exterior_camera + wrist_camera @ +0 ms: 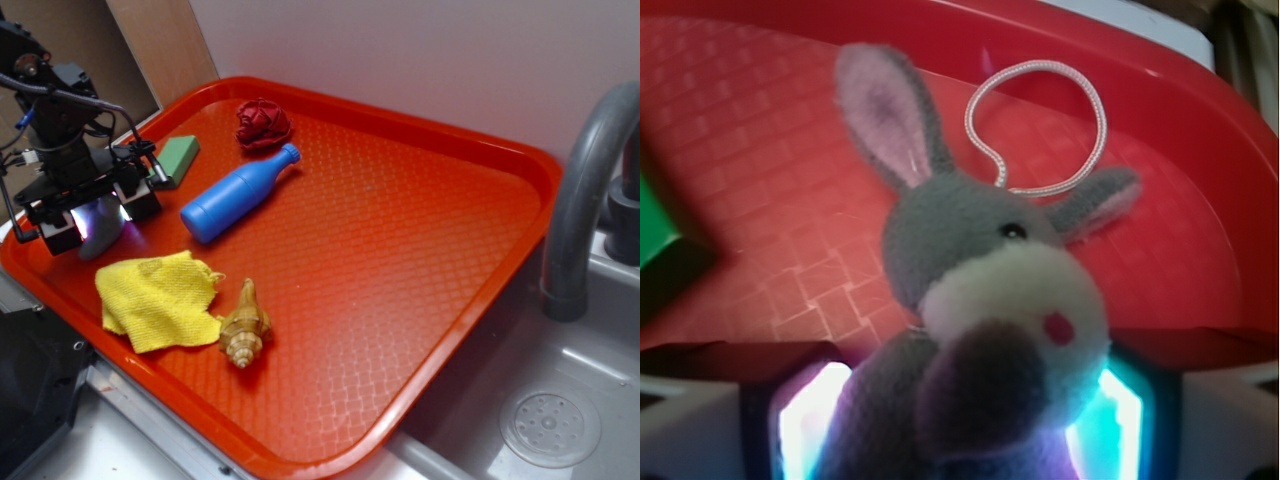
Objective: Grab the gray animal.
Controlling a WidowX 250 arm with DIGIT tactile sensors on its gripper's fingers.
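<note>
While the two glowing fingers (810, 425) clasp its dark lower body between them, the soft gray plush animal (990, 300) with long pink-lined ears pokes out beyond their tips above the red plastic tray (760, 220).

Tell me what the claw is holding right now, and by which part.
The gray animal, gripped around its lower body between the claw fingers; head and ears stick out free.

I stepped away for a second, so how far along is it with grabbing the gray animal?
Reaching looks done: the gripper is at the tray's left edge with the gray animal between its fingers. The grasp seems in hand, though jaw contact isn't clear. Lifting it clear remains.
</note>
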